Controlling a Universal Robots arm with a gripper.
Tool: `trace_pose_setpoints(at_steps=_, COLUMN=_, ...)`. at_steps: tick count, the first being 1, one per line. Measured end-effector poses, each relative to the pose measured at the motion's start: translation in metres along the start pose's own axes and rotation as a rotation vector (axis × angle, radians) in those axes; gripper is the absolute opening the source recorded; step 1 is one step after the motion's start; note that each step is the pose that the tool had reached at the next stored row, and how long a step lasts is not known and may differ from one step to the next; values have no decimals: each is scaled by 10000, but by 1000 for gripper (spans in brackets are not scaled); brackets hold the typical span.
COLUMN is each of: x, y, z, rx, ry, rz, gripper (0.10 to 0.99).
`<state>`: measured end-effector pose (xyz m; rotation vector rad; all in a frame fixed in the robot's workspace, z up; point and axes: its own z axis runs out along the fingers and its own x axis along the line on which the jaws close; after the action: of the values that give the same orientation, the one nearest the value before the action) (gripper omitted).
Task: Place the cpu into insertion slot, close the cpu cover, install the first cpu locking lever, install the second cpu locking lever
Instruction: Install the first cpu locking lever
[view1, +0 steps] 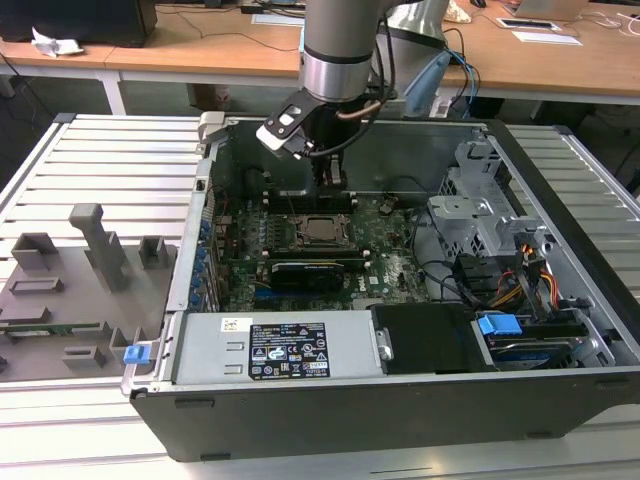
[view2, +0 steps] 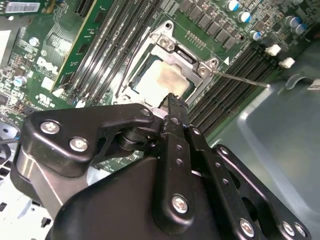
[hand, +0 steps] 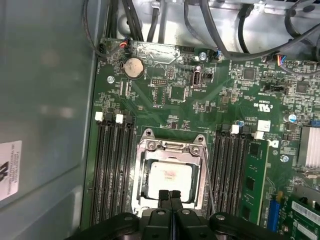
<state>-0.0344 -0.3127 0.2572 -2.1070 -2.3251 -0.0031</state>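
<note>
The cpu (hand: 170, 176) lies flat in its socket on the green motherboard, pale silver top up; the exterior view shows the cpu (view1: 322, 230) mid-board. The cpu cover (hand: 170, 148) is down around it, its silver frame bordering the chip, and in the second wrist view the cover (view2: 182, 55) sits flat with the cpu (view2: 157, 82) in its window. My gripper (hand: 170, 194) is shut with nothing between its fingers, tips just over the socket's near edge. A thin locking lever (view2: 240, 80) sticks out sideways from the socket. In the exterior view the gripper (view1: 333, 182) hangs above the socket.
Memory slots (hand: 112, 165) flank the socket on both sides. A black card (view1: 315, 270) lies in front of the socket. The power supply (view1: 280, 350), a drive cage (view1: 480, 205) and cables (view1: 520, 280) line the case. Grey fixtures (view1: 95, 250) stand on the exterior view's left.
</note>
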Motion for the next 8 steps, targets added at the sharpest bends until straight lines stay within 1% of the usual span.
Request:
trace_pose_setpoints(at_steps=2, x=2, y=1, z=-69, rx=0, ry=-5, rz=-1, gripper=106)
trace_pose_setpoints(at_steps=4, x=4, y=0, z=-229, rx=0, ry=-11, rz=0, gripper=106)
trace_pose_setpoints(at_steps=5, x=4, y=1, z=-249, rx=0, ry=-12, rz=-30, gripper=106)
trace_pose_setpoints(at_steps=8, x=4, y=0, z=-249, rx=3, ry=-15, rz=-696, gripper=106)
